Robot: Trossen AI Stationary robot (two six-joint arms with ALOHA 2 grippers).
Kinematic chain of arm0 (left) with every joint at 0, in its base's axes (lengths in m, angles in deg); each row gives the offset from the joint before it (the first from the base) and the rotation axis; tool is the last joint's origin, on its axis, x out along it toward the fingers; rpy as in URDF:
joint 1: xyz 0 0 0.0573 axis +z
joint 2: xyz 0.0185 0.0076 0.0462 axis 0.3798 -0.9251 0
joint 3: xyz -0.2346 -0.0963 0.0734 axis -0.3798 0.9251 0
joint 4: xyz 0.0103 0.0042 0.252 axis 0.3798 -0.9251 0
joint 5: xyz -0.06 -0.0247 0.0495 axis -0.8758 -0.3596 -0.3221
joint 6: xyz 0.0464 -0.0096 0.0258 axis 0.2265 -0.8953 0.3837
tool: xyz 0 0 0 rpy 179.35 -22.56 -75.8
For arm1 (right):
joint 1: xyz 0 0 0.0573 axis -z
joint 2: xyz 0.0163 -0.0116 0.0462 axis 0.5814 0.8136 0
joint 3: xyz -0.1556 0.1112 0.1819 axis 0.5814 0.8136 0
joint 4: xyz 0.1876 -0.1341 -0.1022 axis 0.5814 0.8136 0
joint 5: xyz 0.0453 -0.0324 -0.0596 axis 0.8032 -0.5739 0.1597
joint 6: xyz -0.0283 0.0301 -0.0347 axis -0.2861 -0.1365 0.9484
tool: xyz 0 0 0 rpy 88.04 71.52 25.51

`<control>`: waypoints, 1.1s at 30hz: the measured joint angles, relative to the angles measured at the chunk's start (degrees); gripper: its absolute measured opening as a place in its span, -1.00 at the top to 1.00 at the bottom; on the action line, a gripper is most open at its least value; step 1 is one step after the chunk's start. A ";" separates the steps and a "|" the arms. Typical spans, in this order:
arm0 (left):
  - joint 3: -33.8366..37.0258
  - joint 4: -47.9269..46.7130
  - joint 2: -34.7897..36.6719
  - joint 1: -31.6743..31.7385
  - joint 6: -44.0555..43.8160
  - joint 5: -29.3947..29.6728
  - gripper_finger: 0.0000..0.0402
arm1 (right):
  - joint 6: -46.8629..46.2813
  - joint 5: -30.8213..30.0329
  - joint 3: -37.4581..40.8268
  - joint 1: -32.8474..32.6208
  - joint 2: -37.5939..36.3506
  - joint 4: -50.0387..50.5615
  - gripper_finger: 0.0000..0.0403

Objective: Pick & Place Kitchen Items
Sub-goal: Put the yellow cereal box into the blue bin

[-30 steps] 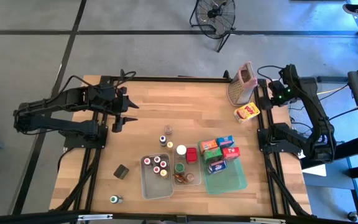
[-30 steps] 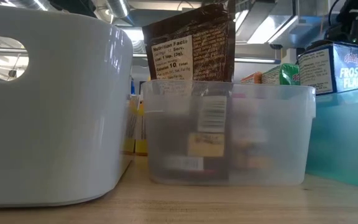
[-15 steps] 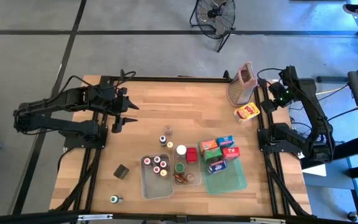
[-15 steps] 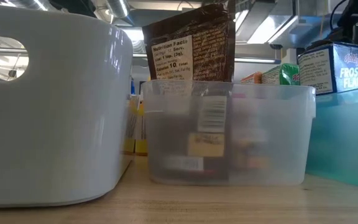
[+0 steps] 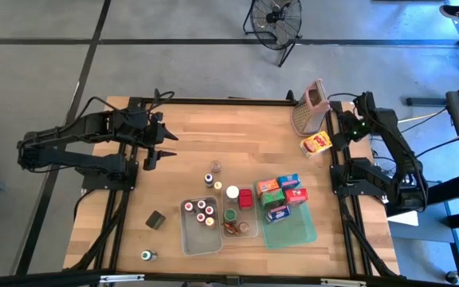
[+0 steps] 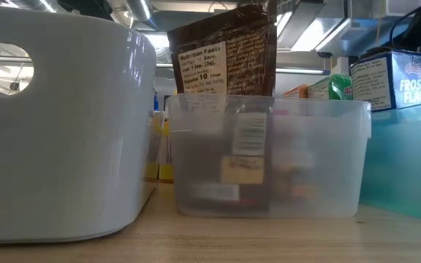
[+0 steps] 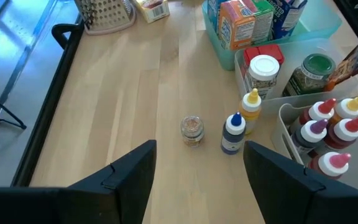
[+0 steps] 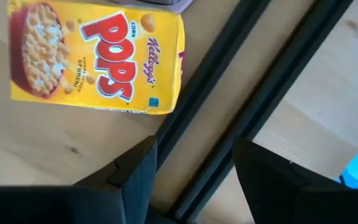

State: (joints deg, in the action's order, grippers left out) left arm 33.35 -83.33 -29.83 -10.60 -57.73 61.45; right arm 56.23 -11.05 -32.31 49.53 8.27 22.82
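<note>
**Right hand hanging beside the yellow Corn Pops carton, nothing picked yet**

From above, the right hand [image 5: 349, 127] is sitting at the wooden bench [image 5: 237, 127] edge beside the yellow cardboard Corn Pops carton [image 5: 315, 143], which is lying flat near the metal grater with the pink top [image 5: 309, 108]; the left hand [image 5: 162, 147] is waiting over the bench's left side. The low view is showing a white bin, a clear plastic tub [image 6: 265, 157], a brown bag and a Frosted Flakes box. The left wrist view is showing released, empty fingers [image 7: 123, 180] above a small glass spice jar [image 7: 192, 129]. The right wrist view is showing spread, empty fingers [image 8: 135, 174] just off the carton. The reach appears underway; next it probably needs centring over the carton, descending and clenching.
</note>
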 joint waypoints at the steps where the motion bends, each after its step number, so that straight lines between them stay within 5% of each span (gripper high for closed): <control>1: 0.01 -0.01 0.00 0.00 0.00 0.00 -0.18 | 0.03 0.10 0.51 -0.02 -0.03 -0.75 -0.06; 12: 0.01 -0.61 0.00 0.02 0.00 0.00 -0.18 | 6.96 2.56 -0.90 -2.30 -0.54 -0.06 -0.06; 25: 0.01 -1.28 -0.47 0.02 0.02 0.02 -0.18 | 1.75 -12.95 -15.52 -5.68 -4.36 16.23 -0.06; 28: 0.01 -1.27 -1.19 0.02 0.02 0.02 -0.18 | 3.03 -10.32 -19.38 -5.68 -5.99 16.72 -0.06; 33: 0.01 -1.23 -2.77 0.02 0.02 0.02 -0.18 | 15.35 2.74 -23.30 -7.37 -10.84 19.39 -0.06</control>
State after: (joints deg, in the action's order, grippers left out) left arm 33.36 -84.56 -32.60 -10.57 -57.71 61.47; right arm 71.58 -8.31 -55.60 42.16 -2.57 42.22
